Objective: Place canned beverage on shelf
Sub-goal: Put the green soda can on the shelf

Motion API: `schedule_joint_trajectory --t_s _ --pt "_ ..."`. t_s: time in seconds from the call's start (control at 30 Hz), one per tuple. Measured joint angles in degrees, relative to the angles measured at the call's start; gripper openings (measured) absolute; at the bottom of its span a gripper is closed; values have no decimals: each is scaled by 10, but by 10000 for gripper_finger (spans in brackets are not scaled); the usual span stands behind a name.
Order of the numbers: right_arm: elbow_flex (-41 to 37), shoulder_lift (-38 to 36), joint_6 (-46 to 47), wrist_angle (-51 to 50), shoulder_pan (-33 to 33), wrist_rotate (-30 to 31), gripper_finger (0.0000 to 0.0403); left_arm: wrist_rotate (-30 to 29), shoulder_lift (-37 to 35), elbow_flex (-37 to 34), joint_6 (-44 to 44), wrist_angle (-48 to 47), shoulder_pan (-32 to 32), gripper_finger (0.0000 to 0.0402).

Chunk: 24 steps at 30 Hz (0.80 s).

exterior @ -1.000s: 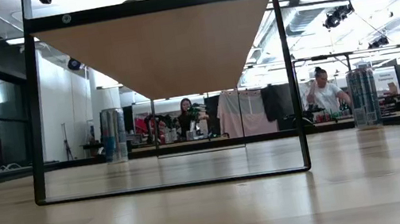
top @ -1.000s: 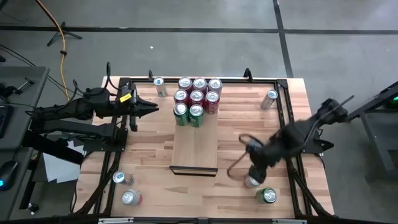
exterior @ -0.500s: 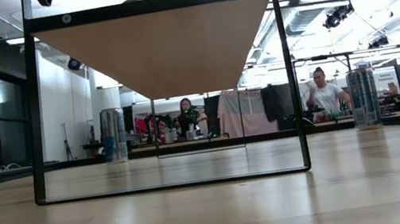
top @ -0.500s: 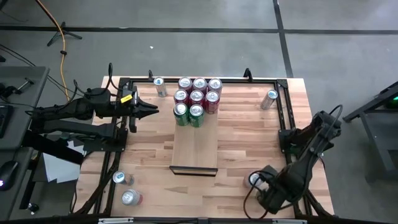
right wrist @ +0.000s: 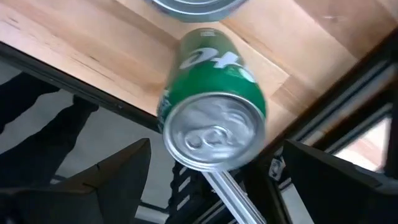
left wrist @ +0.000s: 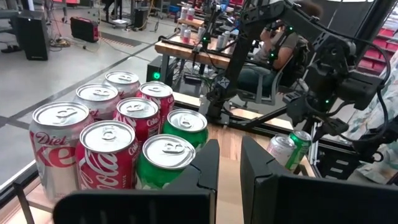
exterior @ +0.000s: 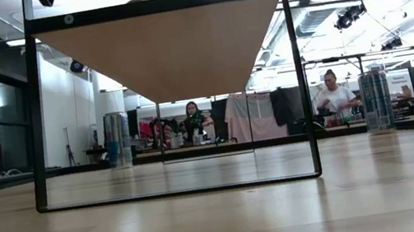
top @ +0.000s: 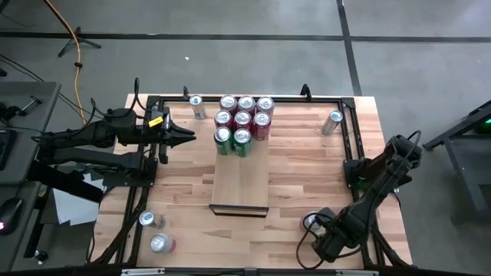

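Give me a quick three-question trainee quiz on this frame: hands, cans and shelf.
1. True or false: the right hand is clamped tight on the green can.
2. How many cans stand on the shelf? A) six B) eight C) ten
3. Fill in: the hand that waits shut at the table's left side, pointing toward the shelved cans, is the ____ hand.

Key
1. False: its fingers stand open on either side of the can, with gaps showing.
2. B: six red or silver cans and two green ones, grouped at the far end.
3. Left hand.
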Motion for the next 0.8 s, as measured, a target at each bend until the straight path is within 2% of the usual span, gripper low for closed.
schedule_joint_trajectory --t_s 0.2,0.33,0.5,0.53,0.63,0.8 --pt "-53 0 2 69 0 -1 351 0 0 0 0 0 0 0" --pt "-73 0 9 73 0 -1 347 0 0 0 0 0 0 0" --pt "-76 -1 -12 71 0 -6 298 0 0 0 0 0 0 0" --pt "-73 -1 -21 68 0 -8 286 0 0 0 0 0 0 0" --pt "-46 -3 -66 48 0 -24 285 0 0 0 0 0 0 0" --pt "43 -30 -205 21 0 -82 285 -1 0 0 0 0 0 0"
